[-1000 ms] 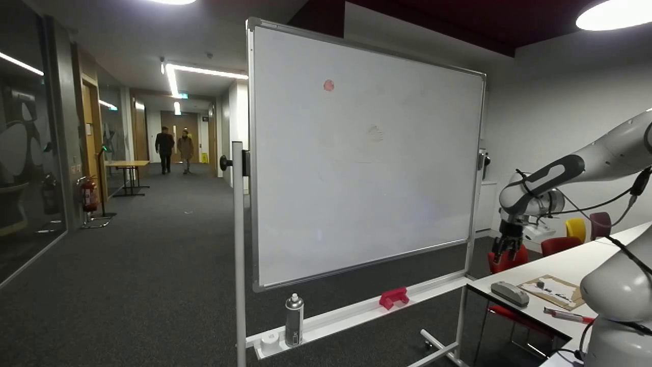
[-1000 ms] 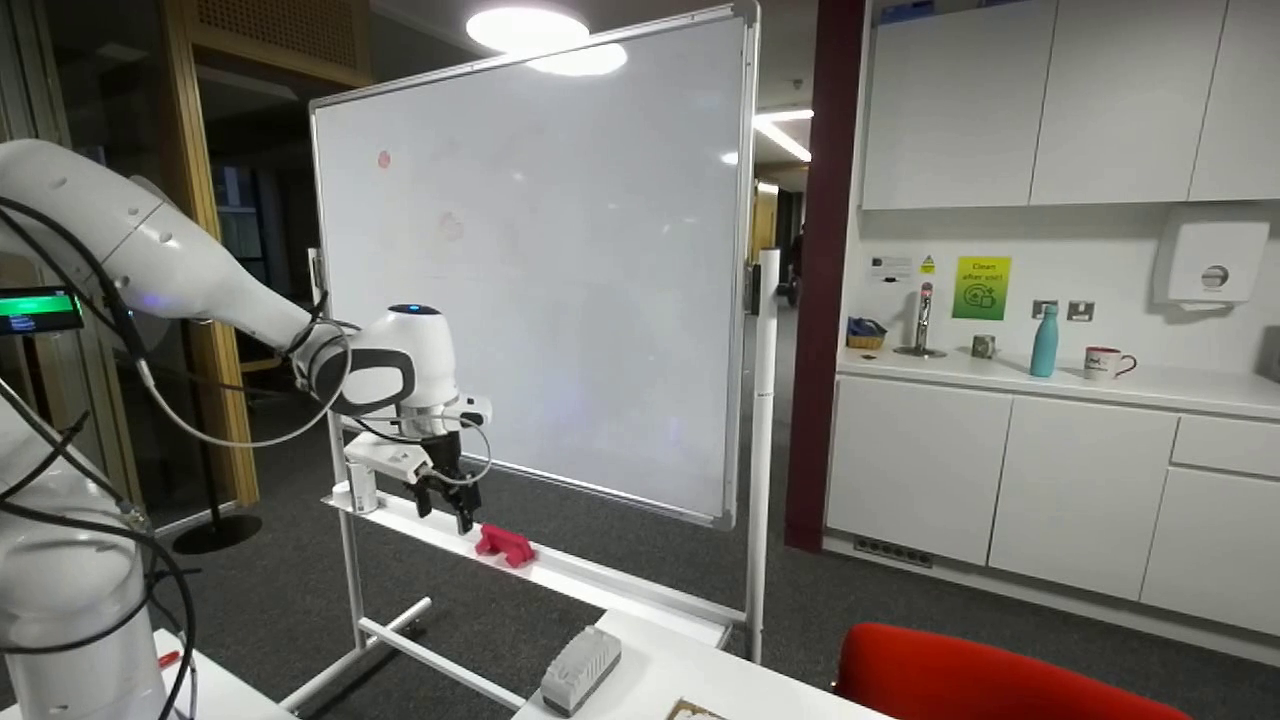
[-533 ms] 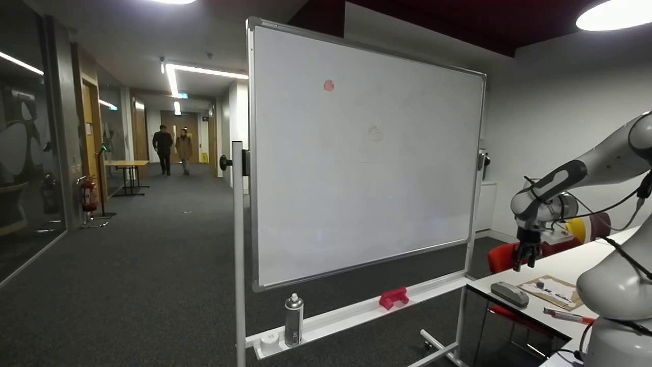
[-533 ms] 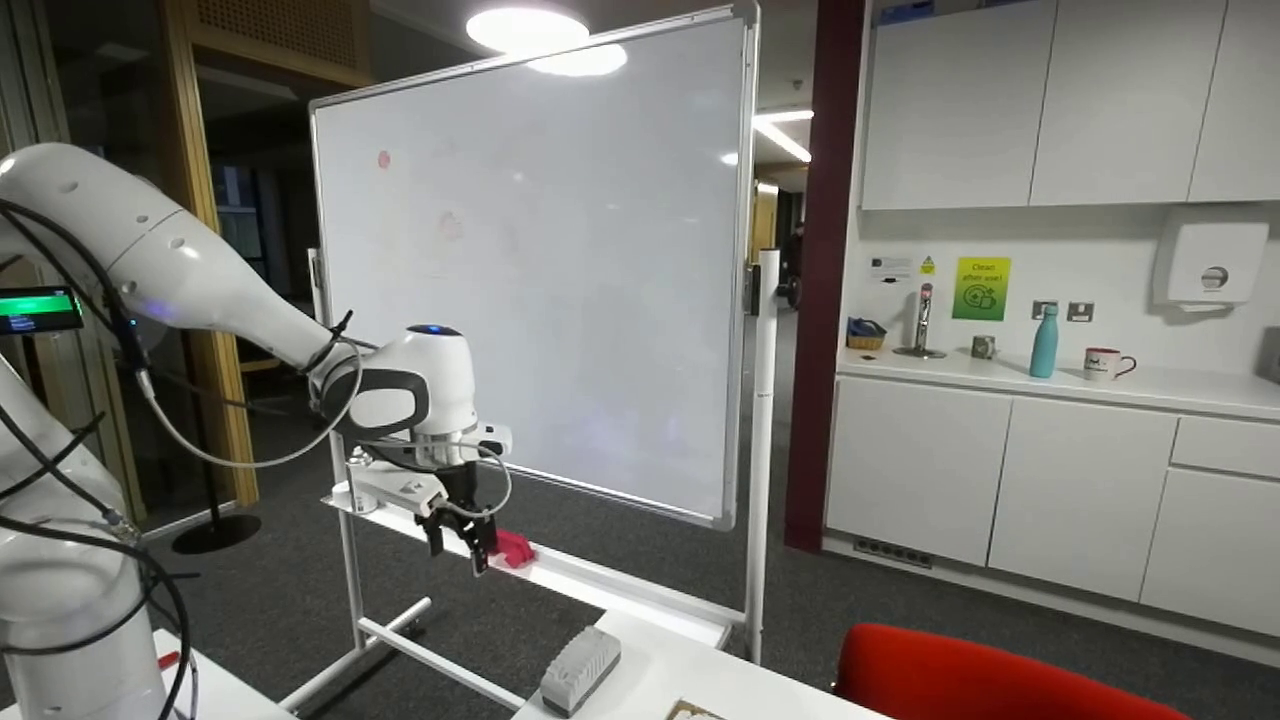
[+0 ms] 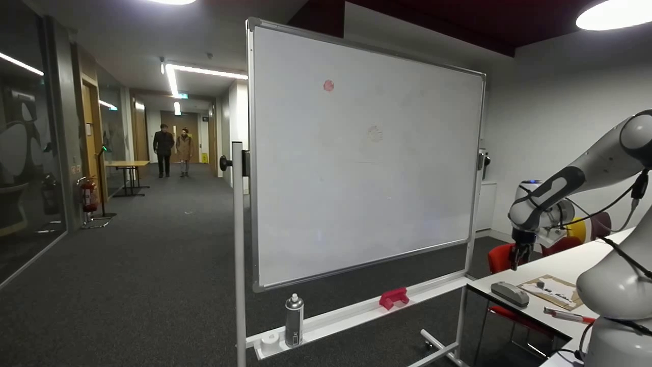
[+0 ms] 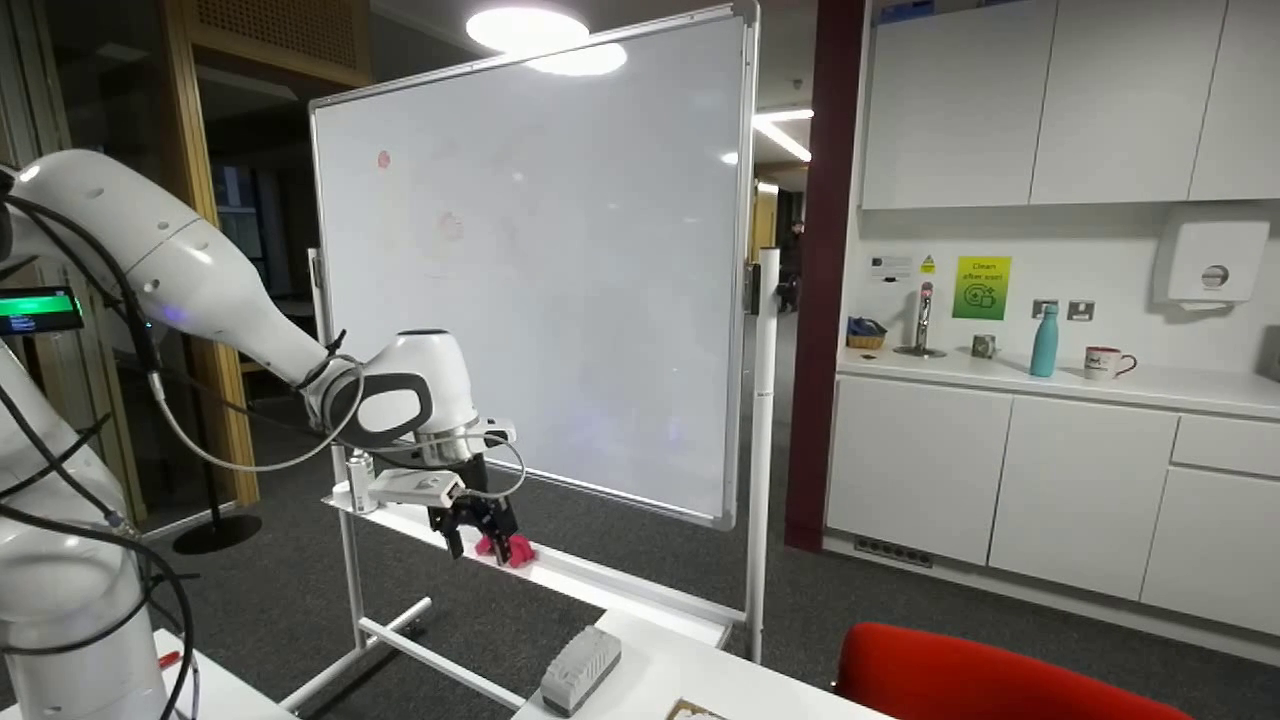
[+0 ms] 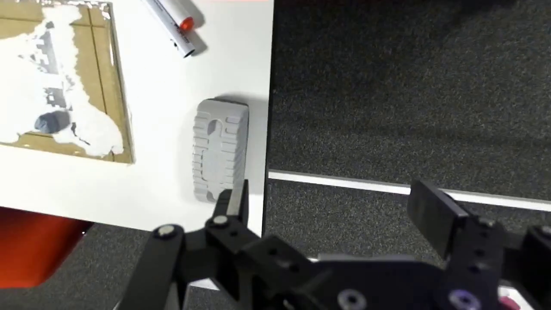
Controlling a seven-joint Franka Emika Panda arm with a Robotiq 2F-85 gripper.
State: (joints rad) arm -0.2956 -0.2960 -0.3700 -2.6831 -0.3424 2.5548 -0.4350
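The gripper (image 7: 328, 196) gapes near the grey block (image 7: 219, 148), the tray (image 5: 341, 322) holding a spray can (image 5: 294, 322) and red piece (image 5: 394, 296).

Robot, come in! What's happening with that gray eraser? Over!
Jaws open, empty. Gray eraser on white table, near the edge. Nothing seen between the two.
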